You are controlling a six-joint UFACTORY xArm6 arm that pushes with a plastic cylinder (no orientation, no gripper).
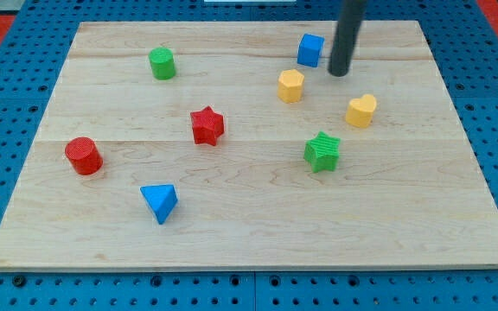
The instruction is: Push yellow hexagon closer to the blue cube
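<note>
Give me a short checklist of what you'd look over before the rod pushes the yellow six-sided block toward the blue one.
1. Both blocks in sight: ok. Yellow hexagon sits just below and left of the blue cube.
2. Gap between them free of other blocks: ok.
3. My tip behind the hexagon for the push: not ok. It stands to the view's right of both, level between them.
4. Tip touching any block: ok, none.
5. Yellow heart and green star out of the path around: cannot tell.
6. Cube away from the board's top edge: not ok, it is close.
</note>
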